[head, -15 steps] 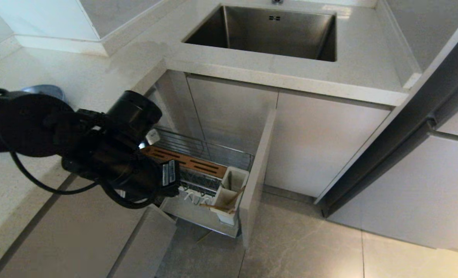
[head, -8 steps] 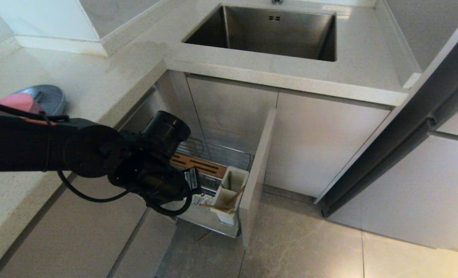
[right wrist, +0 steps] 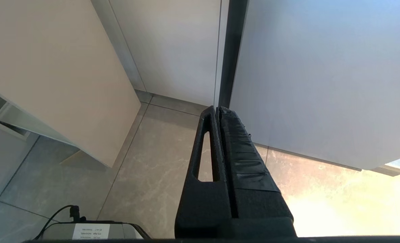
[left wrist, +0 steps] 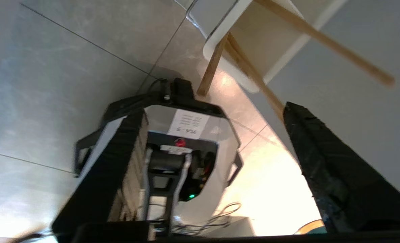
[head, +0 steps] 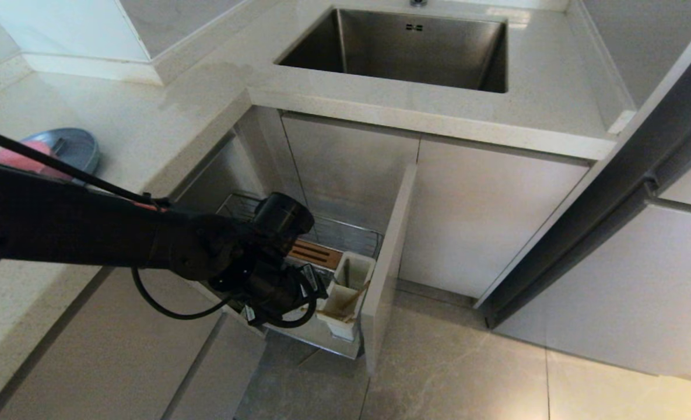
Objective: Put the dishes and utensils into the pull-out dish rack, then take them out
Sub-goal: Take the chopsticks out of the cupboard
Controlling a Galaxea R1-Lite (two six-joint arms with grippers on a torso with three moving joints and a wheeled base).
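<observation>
The left gripper (head: 313, 286) reaches down into the pull-out dish rack (head: 328, 233), just beside the white utensil cup (head: 345, 291) at the rack's front end, next to the beige front panel (head: 389, 256). In the left wrist view its two black fingers (left wrist: 321, 162) stand wide apart with nothing between them. The chopsticks (left wrist: 250, 72) stick out of the cup's open mouth beyond the fingertips; one stick slants across toward the tip of the nearer finger and passes close to it, though whether it touches cannot be told, while the other stick (left wrist: 324, 40) runs off well clear of both fingers. In the head view the chopsticks (head: 345, 309) lean out over the cup's rim toward the gripper. The brown wooden strip (head: 313, 254) of the rack shows partly behind the arm. The light-blue plate (head: 74, 149) lies on the countertop (head: 164, 116) at the far left, well apart from the rack, with the pink bowl (head: 18, 160) on it and a slim utensil (head: 56, 146) resting in the plate. The steel sink (head: 403, 46) is set in the counter behind the rack. The right gripper (right wrist: 218, 114) hangs low above the tiled floor (right wrist: 159, 162) by the cabinet fronts, its fingers pressed together on nothing.
</observation>
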